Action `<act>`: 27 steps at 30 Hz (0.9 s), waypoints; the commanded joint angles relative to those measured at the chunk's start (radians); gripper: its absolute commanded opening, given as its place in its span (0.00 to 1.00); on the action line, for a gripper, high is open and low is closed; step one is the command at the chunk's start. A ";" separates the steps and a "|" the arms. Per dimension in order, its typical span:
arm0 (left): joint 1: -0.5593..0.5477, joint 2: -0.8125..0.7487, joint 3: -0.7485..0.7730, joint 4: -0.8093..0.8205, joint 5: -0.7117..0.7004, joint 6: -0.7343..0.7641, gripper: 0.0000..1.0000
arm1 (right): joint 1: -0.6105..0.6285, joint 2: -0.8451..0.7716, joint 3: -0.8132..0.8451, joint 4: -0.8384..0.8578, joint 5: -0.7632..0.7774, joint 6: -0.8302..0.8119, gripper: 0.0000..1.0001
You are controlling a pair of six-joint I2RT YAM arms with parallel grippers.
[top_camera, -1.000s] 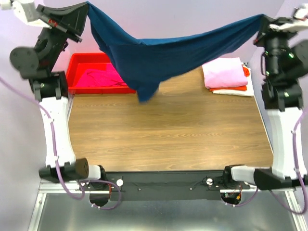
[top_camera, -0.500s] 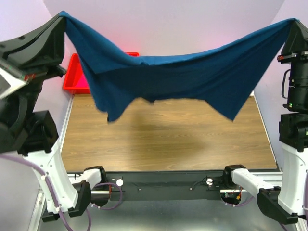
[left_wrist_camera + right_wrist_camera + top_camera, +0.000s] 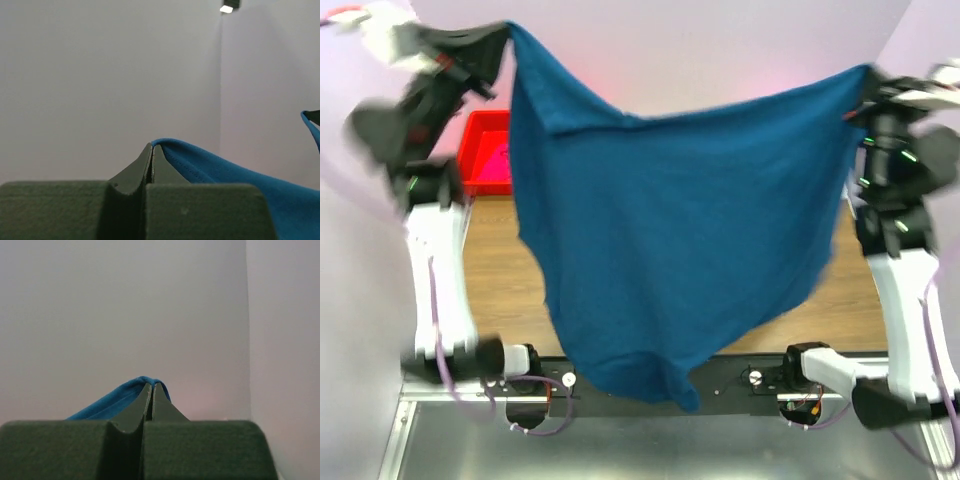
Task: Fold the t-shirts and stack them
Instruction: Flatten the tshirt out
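Item: dark blue t-shirt (image 3: 680,230). One piece, plain on the side shown, no print visible. It is held in the air by its top edge and spread wide between the two arms. The top edge sags in a shallow curve between the two held corners. The cloth hangs as a loose sheet, wider at the top, narrowing to an uneven lower corner. In the overhead view that corner overlaps the black mounting rail (image 3: 740,362). Whether any cloth touches the table cannot be told.

Holder, left: left gripper (image 3: 506,34), raised high at the upper left. Its jaws are pressed together on the shirt's left top corner. In the wrist view the fingertips (image 3: 135,170) meet with no gap, and a stitched blue edge runs out of them to the right.

Holder, right: right gripper (image 3: 866,82), raised at the upper right, a little lower than the left. Its jaws are likewise clamped on the right top corner. The fingertips (image 3: 132,412) meet, and a blue fold caps them and falls away to the left.

Surroundings: both arms are motion-blurred. The wooden table (image 3: 495,270) shows only in strips either side of the shirt. A red bin (image 3: 485,150) sits at the far left of the table, partly behind the cloth. Pale walls close in the rest.
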State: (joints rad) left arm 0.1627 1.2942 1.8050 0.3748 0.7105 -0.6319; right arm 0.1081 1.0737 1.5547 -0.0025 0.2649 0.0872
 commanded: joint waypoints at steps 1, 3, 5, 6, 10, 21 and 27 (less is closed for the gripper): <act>-0.028 0.261 -0.090 -0.146 0.081 -0.029 0.00 | -0.002 0.177 -0.125 -0.021 0.135 0.049 0.01; -0.070 0.438 -0.038 -0.267 0.096 0.030 0.10 | -0.002 0.253 -0.188 -0.014 0.170 0.062 0.00; -0.120 0.622 0.062 -0.373 0.087 0.098 0.34 | -0.005 0.374 -0.228 -0.011 0.181 0.075 0.00; -0.130 0.679 0.097 -0.413 0.072 0.115 0.43 | -0.007 0.417 -0.235 -0.011 0.178 0.082 0.01; -0.184 0.861 0.275 -0.528 0.011 0.176 0.68 | -0.010 0.619 -0.214 -0.016 0.105 0.095 0.57; -0.236 0.526 -0.159 -0.623 -0.259 0.275 0.71 | -0.008 0.648 -0.246 -0.060 -0.188 0.118 0.90; -0.238 0.419 -0.450 -0.758 -0.410 0.250 0.71 | 0.042 0.641 -0.334 -0.113 -0.403 0.169 0.90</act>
State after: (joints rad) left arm -0.0742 1.6806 1.4902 -0.2405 0.4385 -0.3901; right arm 0.1131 1.7214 1.2808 -0.0582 0.0402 0.2108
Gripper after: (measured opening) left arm 0.711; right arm 0.897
